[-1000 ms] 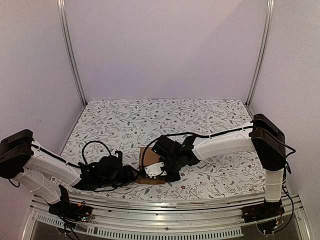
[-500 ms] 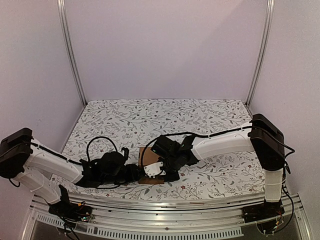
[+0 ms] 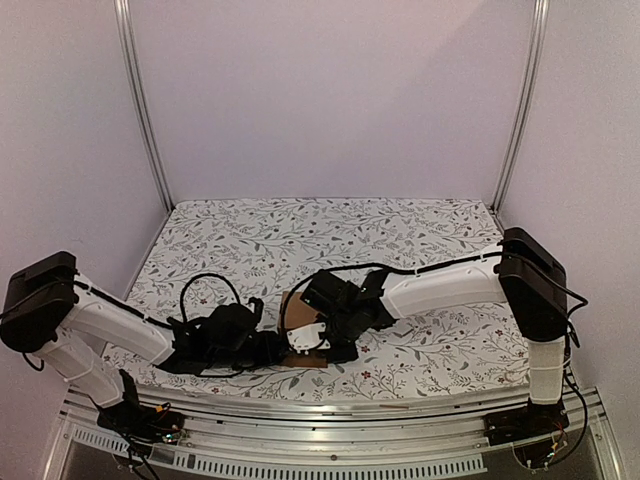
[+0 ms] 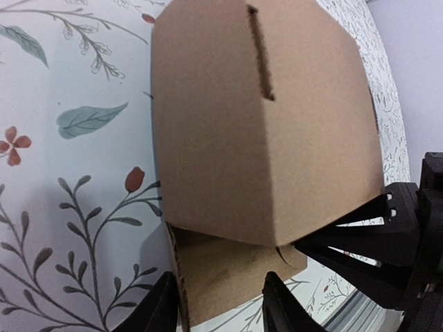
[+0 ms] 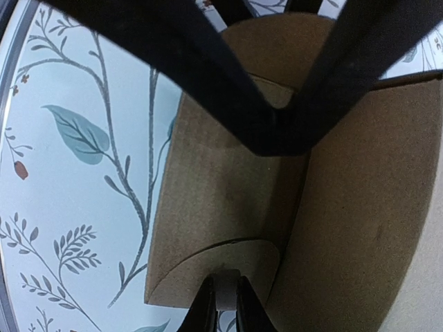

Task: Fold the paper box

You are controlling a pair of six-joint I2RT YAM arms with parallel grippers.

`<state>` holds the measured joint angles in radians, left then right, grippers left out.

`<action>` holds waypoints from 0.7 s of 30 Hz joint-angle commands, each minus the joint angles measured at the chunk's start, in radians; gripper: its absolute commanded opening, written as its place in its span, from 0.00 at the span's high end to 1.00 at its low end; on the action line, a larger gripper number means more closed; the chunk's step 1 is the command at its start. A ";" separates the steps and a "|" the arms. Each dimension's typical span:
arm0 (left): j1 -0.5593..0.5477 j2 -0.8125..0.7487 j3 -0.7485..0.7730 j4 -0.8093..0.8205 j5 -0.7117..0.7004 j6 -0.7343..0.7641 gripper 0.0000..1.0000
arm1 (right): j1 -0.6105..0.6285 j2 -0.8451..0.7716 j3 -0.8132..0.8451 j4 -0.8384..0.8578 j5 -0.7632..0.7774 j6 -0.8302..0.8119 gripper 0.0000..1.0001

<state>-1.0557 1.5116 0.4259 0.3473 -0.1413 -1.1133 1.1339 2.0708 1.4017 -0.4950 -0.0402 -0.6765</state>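
Counter [image 3: 420, 230]: you see a floral-patterned surface filling the middle of the top view.
Right arm [image 3: 440, 285]: it reaches from the right edge toward the lower centre of the frame.
Left arm [image 3: 120, 325]: it lies low along the lower left, its wrist pointing at the centre.
Paper box [image 3: 297, 303]: you find the brown carton on the counter at lower centre, between the two wrists and partly folded, with one slit panel raised.
Left gripper [image 4: 218, 304]: its fingers stand moderately apart at the box's lower flap; you cannot tell whether they touch it.
Right gripper [image 5: 223, 294]: it is narrow, its fingers nipped onto the edge of a curved flap of the box.
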 commanded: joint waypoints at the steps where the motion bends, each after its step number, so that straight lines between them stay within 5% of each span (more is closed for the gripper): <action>1: -0.018 -0.123 0.042 -0.123 -0.031 0.030 0.58 | 0.013 0.124 -0.056 -0.111 -0.029 0.024 0.90; 7: -0.015 -0.244 0.037 -0.228 -0.084 0.076 0.53 | 0.012 0.130 -0.050 -0.114 -0.030 0.028 0.90; 12: 0.024 -0.173 0.020 -0.152 0.030 0.093 0.54 | 0.011 0.136 -0.047 -0.115 -0.029 0.029 0.90; 15: 0.025 -0.198 0.074 -0.341 -0.063 0.128 0.59 | 0.011 0.138 -0.047 -0.119 -0.029 0.031 0.90; 18: 0.045 -0.295 0.074 -0.572 -0.216 0.114 0.74 | 0.011 0.138 -0.047 -0.120 -0.030 0.031 0.90; 20: 0.087 -0.387 0.024 -0.593 -0.225 0.110 0.98 | 0.011 0.137 -0.047 -0.122 -0.030 0.031 0.90; 21: 0.108 -0.422 -0.002 -0.573 -0.206 0.122 1.00 | 0.012 0.138 -0.046 -0.121 -0.030 0.031 0.90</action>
<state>-1.0172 1.2209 0.4808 -0.0795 -0.2687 -1.0134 1.1313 2.0842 1.4178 -0.4923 -0.0612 -0.6552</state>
